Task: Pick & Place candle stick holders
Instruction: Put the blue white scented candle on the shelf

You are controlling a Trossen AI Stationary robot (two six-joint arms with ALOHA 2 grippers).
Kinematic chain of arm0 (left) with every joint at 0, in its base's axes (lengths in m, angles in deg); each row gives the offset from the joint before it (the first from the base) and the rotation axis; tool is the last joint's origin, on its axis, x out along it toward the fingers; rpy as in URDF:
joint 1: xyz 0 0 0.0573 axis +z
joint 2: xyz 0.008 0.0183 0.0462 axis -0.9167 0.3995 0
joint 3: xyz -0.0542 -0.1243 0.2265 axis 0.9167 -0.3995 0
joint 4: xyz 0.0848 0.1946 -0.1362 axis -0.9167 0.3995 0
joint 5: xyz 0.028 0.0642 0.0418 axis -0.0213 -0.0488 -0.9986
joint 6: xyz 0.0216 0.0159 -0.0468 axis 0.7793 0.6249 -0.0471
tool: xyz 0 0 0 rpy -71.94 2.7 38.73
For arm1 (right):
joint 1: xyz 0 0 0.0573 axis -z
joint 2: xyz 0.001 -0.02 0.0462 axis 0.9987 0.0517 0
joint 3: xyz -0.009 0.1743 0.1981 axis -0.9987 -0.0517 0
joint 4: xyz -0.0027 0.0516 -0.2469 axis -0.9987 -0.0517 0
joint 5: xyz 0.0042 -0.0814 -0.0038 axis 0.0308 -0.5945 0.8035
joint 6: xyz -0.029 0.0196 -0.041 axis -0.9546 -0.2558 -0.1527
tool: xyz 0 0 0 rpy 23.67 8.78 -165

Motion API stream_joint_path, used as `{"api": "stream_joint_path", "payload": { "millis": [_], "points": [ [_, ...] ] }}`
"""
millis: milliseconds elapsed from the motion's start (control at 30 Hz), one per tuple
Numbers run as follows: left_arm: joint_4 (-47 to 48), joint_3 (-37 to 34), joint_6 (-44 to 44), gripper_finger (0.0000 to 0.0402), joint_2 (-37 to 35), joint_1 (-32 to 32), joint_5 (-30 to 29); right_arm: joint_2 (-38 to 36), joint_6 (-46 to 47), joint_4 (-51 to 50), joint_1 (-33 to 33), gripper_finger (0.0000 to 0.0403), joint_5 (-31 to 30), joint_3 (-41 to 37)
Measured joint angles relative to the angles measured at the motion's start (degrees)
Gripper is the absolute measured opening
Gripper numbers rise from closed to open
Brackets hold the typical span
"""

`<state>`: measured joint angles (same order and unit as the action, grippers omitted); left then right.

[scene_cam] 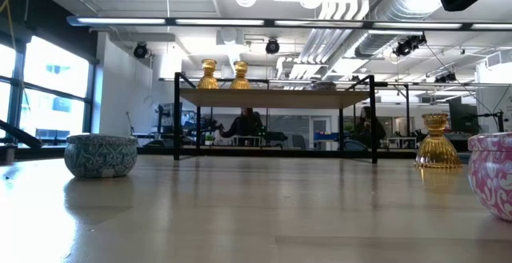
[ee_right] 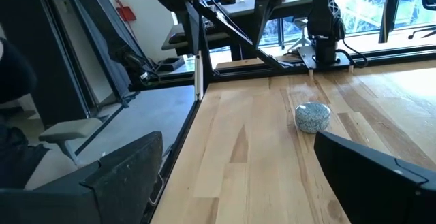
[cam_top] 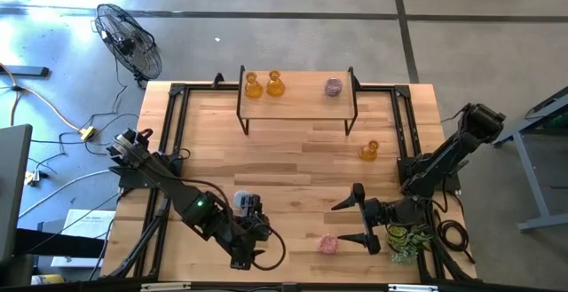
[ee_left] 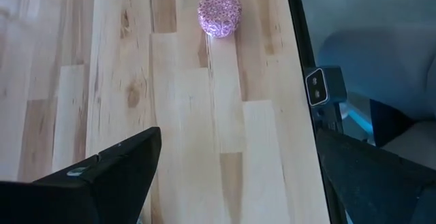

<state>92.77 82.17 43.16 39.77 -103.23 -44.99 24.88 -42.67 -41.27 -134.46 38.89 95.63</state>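
Two amber candle stick holders (cam_top: 252, 84) (cam_top: 274, 83) and a pink one (cam_top: 333, 86) stand on a small black-framed shelf (cam_top: 297, 97) at the table's far side. Another amber holder (cam_top: 369, 151) stands on the table right of centre. A pale blue holder (cam_top: 243, 203) sits on the table beside my left arm, also in the right wrist view (ee_right: 313, 117). A pink holder (cam_top: 329, 243) (ee_left: 219, 12) rests near the front edge. My left gripper (ee_left: 238, 183) is open and points along the front edge toward it. My right gripper (cam_top: 348, 223) is open, just right of the pink holder.
A green plant (cam_top: 404, 239) sits under my right arm at the near right corner. Black rails (cam_top: 173, 132) run along the table's sides. The low view shows the blue holder (scene_cam: 100, 155) left, the amber (scene_cam: 437, 141) and pink (scene_cam: 492, 171) holders right.
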Motion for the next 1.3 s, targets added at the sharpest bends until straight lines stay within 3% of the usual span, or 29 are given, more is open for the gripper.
{"api": "stream_joint_path", "payload": {
  "millis": [133, 233, 367, 500, 600, 900, 1300],
  "points": [
    [-0.64, 0.01, 1.65, 0.0383, 0.00, 0.06, -1.32, 0.00, -0.15, -0.05, 0.00, 0.0378, 0.00, 0.00],
    [2.78, 0.02, 0.07, 0.0383, 0.00, 0.91, 3.78, 0.00, -0.61, -0.32, 0.00, 0.0378, 0.00, -0.02],
    [17.03, 0.02, -10.42, 0.0383, -0.34, 1.78, 7.41, 0.00, -1.62, -0.50, 0.00, 0.0378, 0.01, 0.00],
    [33.08, 0.02, -20.55, 0.0383, -0.37, 2.01, 4.35, 0.00, -1.59, -0.68, 0.00, 0.0378, 0.02, 0.00],
    [37.51, 0.02, -23.44, 0.0383, -0.37, 1.90, 0.51, 0.00, -1.11, -0.70, 0.00, 0.0378, 0.02, 0.00],
    [37.07, -0.88, -18.07, 0.0383, 0.37, 1.51, -2.39, 0.00, -1.09, -0.68, 0.01, 0.0378, 0.02, 0.00],
    [26.06, -14.39, -4.68, 0.0383, 0.44, 1.55, -1.48, 0.00, -1.14, -0.87, 0.01, 0.0378, 0.02, 0.00]
  ]
}}
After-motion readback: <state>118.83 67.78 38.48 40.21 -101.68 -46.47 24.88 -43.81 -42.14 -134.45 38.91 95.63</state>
